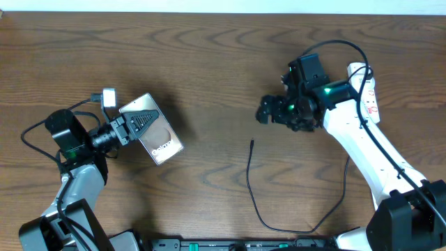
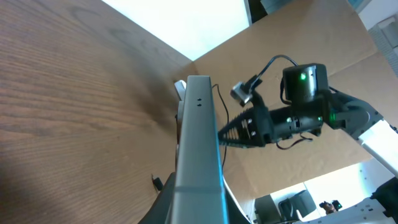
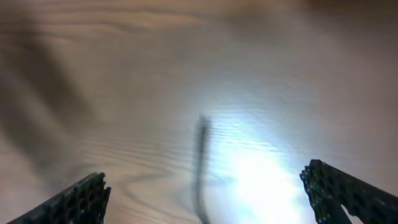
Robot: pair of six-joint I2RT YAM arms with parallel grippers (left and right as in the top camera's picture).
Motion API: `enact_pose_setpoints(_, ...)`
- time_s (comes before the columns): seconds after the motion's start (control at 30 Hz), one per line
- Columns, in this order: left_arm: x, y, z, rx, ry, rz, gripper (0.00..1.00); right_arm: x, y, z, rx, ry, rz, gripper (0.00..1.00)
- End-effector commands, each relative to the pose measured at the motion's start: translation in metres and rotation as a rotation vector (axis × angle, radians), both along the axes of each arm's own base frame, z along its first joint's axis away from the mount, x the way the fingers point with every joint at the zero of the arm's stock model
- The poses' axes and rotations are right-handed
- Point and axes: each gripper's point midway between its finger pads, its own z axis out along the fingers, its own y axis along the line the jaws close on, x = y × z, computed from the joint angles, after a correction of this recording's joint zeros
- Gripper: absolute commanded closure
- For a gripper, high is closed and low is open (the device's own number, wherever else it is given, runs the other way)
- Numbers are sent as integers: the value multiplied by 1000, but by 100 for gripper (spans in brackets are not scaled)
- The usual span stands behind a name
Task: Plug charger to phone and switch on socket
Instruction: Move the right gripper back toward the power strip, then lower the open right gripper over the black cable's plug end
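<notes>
Left gripper [image 1: 134, 125] tight on phone [image 1: 162, 143] edge; right gripper [image 1: 267, 111] agape, seemingly above charger [image 1: 251, 144] tip

A: Work surface?
B: Dark brown wood-grain table [image 1: 202, 63]; bright glare patch in right wrist view.
A: Surroundings?
B: Tan cardboard panel [image 2: 292, 31] beyond table edge; pale strip [image 1: 209, 5] along far side.
</notes>
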Motion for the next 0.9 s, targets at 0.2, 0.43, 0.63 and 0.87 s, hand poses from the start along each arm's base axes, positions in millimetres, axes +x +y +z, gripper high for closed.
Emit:
enact_pose_setpoints(0.2,-4,-1,3,3,-30,-25,93,-13,-6,-12,-115,69,-92,1)
enact_pose_setpoints(0.43,-4,-1,3,3,-29,-25,93,-21,20,-12,-83,63,-21,1)
enact_pose_setpoints(0.63,-4,-1,3,4,-30,-25,93,-27,44,-10,-42,52,22,1)
enact_pose_setpoints(0.87,-4,-1,3,5,-33,-26,93,-25,60,-10,-18,44,-75,1)
